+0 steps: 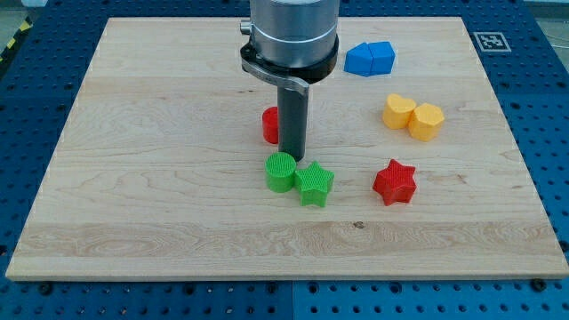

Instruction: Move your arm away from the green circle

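Observation:
The green circle point(280, 172) is a round ribbed block near the middle of the wooden board point(133, 178). A green star point(315, 184) touches it on the view's right. My tip point(292, 159) stands just above and behind the two green blocks, at the seam between them, close to or touching the circle's upper right edge. A red block point(269, 125) sits behind the rod on its left, partly hidden, so its shape is unclear.
A red star point(395, 182) lies to the view's right of the green star. A yellow heart-shaped block point(413, 116) lies right of centre. A blue block point(370, 59) lies near the top. The arm's grey body point(292, 40) hangs over the upper middle.

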You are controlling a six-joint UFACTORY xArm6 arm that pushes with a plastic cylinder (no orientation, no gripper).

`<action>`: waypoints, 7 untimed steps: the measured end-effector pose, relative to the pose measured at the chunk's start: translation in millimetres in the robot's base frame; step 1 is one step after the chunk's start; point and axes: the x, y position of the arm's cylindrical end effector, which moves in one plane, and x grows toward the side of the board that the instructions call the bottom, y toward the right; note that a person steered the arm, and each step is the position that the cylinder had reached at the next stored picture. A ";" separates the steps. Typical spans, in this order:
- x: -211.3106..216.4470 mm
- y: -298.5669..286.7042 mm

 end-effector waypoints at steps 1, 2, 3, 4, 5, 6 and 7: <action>0.0 0.0; 0.0 20.2; 0.0 32.6; 0.0 32.6; 0.0 43.8; 0.0 55.5; 0.0 79.4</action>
